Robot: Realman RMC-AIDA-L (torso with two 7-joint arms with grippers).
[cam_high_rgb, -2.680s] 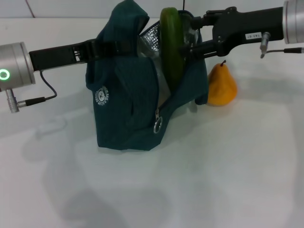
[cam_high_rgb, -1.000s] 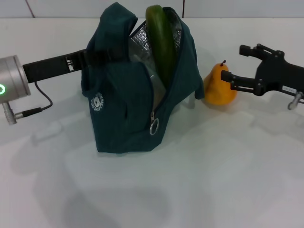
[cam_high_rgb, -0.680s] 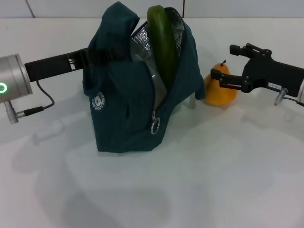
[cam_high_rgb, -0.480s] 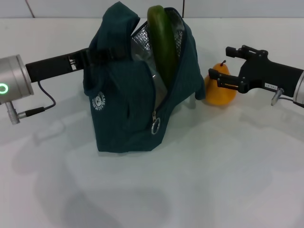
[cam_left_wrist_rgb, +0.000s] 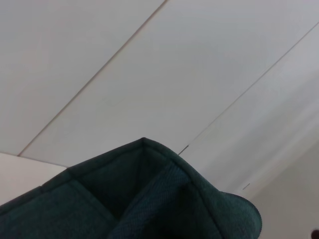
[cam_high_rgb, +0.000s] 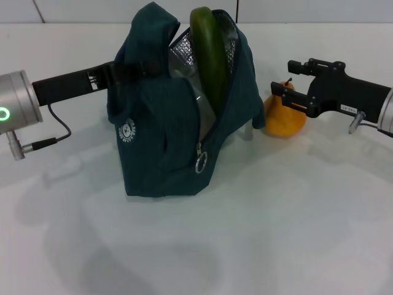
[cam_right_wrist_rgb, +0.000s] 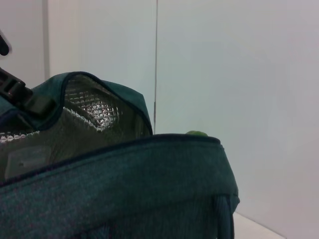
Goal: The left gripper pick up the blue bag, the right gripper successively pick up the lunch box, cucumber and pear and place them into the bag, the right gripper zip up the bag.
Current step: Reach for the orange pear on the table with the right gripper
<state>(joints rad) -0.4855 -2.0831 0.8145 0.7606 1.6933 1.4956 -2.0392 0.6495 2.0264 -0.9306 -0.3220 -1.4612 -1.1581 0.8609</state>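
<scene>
Right tool [cam_high_rgb: 286, 84], spread open, straddles the pear [cam_high_rgb: 284, 118] beside the blue bag [cam_high_rgb: 172, 123]

You cannot see the left pincer's [cam_high_rgb: 120, 69] fingertips in the head view: they are buried in the blue bag's [cam_high_rgb: 163, 138] upper fabric. The cucumber's [cam_high_rgb: 210, 58] lower end sinks out of sight inside the bag. The right pincer's [cam_high_rgb: 284, 78] near finger [cam_high_rgb: 291, 98] covers the pear's [cam_high_rgb: 282, 118] top. Both arms are cut off at the picture's edges. The lunch box cannot be made out anywhere.
</scene>
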